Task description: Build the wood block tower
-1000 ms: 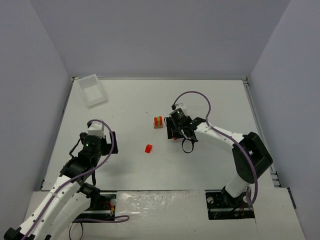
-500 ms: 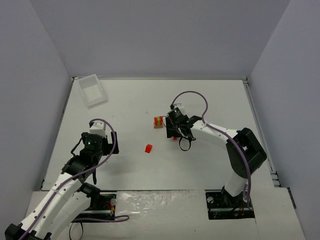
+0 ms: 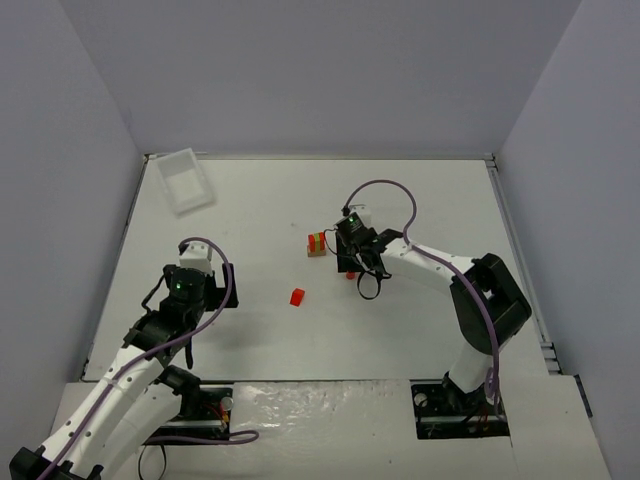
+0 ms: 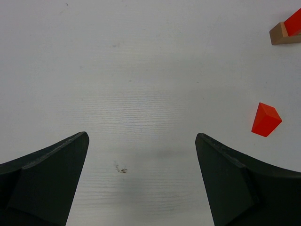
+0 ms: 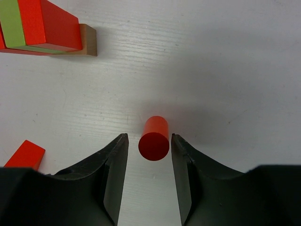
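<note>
Wood block tower point(image 3: 316, 243), part-built mid-table just left of right gripper point(image 5: 148, 137): light, rigid, smooth, easily toppled; take red cylinder point(image 5: 154, 136) across its round sides, jaws narrowly parted around it, unclamped; left gripper point(image 4: 141, 135) wide open, empty.

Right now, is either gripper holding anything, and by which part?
Nothing held. The right gripper straddles the red wooden cylinder across its round sides, gaps showing; the left gripper is open, empty.

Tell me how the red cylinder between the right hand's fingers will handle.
The red cylinder looks like solid painted wood, so probably stiff and light. Being round, it may roll or squirt away if the fingers close off-centre. Smooth paint could be slippery.
</note>
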